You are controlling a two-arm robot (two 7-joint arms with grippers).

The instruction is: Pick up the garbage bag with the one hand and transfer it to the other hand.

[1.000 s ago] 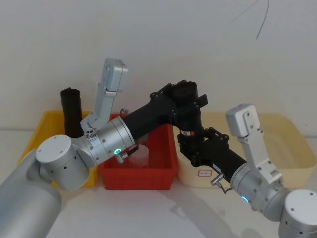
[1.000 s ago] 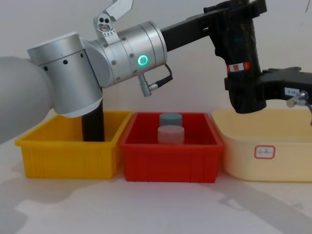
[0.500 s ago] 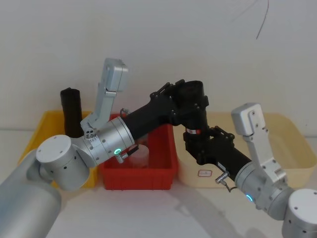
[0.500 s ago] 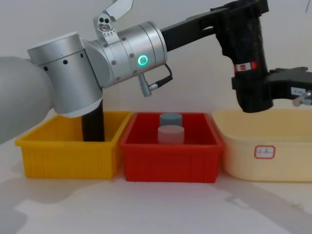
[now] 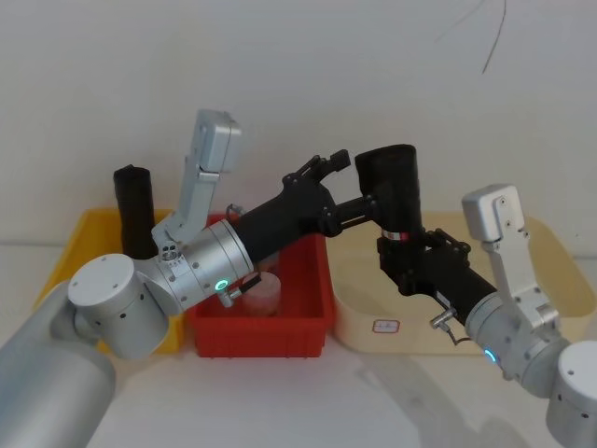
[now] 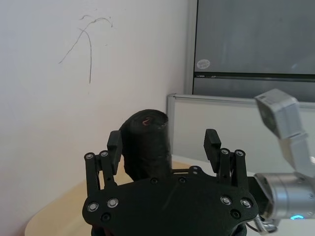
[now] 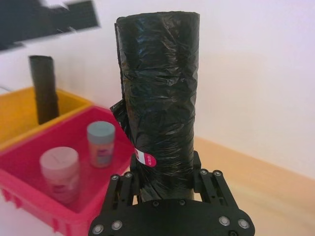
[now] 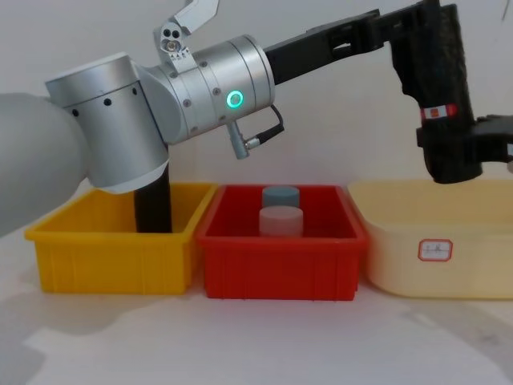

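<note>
Head view showed your right pincer pinching the garbage bag low down, below its red-and-white band. The roll stood nearly upright above those fingers. Your left pincer hung spread just beside the roll's upper part, seemingly not touching it.

The risk, as I judged it, lay in the material and the hold. This was a tall cylinder of slick, crinkled black plastic, gripped only near its foot. A fast swing could have tipped it or let it slide through the pads into the smooth cream tub beneath that pincer.
</note>
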